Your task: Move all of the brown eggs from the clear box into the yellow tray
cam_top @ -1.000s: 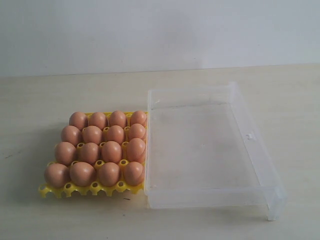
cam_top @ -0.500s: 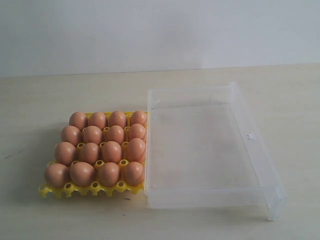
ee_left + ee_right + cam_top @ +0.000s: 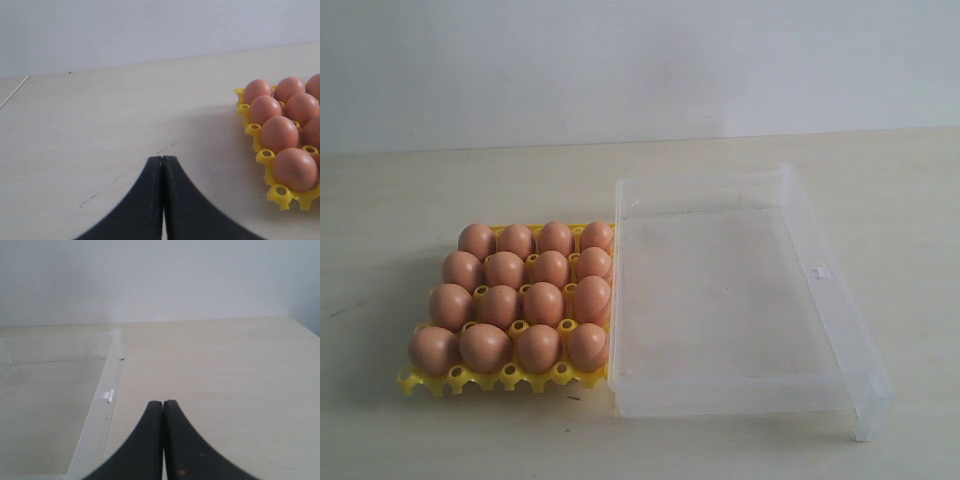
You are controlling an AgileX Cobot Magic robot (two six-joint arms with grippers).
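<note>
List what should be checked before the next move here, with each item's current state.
1. Clear box emptied of eggs: ok, no egg shows inside it in the exterior or right wrist view.
2. Yellow tray filled: ok, four rows of four brown eggs.
3. Left gripper free: ok, jaws shut together with nothing between them, off to the side of the tray.
4. Right gripper free: ok, jaws shut and empty, beside the box wall with the clasp.
5. Every egg fully seated in its cup: cannot tell, the cups are hidden under the eggs.
</note>
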